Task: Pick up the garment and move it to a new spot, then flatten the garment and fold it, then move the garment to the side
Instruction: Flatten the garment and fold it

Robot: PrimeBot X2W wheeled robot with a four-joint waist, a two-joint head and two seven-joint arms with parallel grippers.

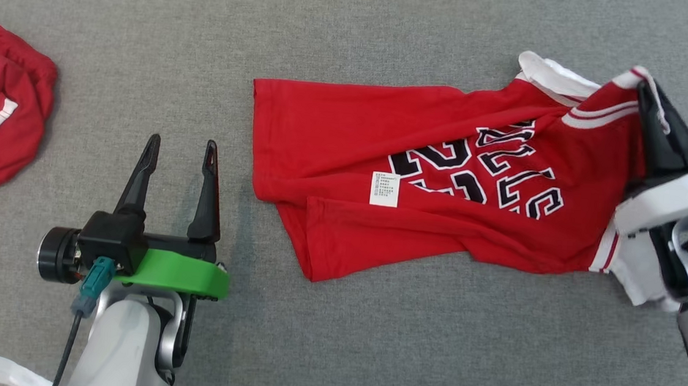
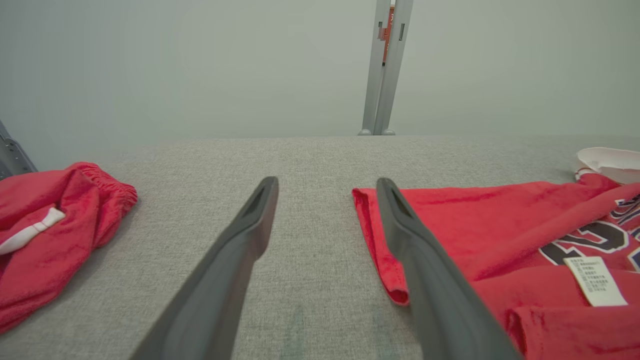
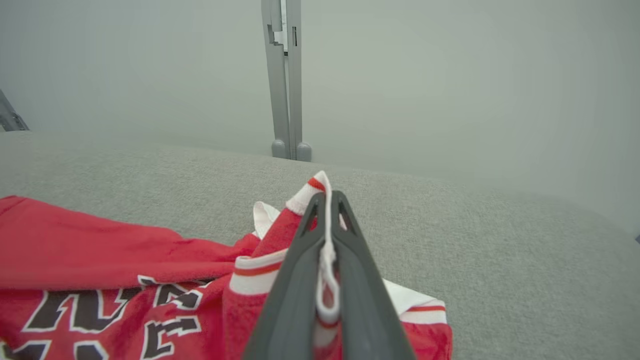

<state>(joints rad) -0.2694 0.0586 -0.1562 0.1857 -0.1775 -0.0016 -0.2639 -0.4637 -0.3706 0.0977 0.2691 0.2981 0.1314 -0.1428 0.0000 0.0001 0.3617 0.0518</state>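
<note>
Pickup step: right hand (image 1: 647,91) pinched shut on an edge of the jersey (image 1: 431,181), crumpled from centre to 3 o'clock on the tabletop (image 1: 357,28); left hand (image 1: 183,141) gapes empty at 7 o'clock; next, seemingly, a clean lift.

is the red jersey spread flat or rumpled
Rumpled: the jersey lies creased with its lower edge folded over, and the right gripper pinches its white-trimmed edge.

Red garment (image 1: 355,132) with black lettering and white trim lies spread, partly wrinkled.
</note>
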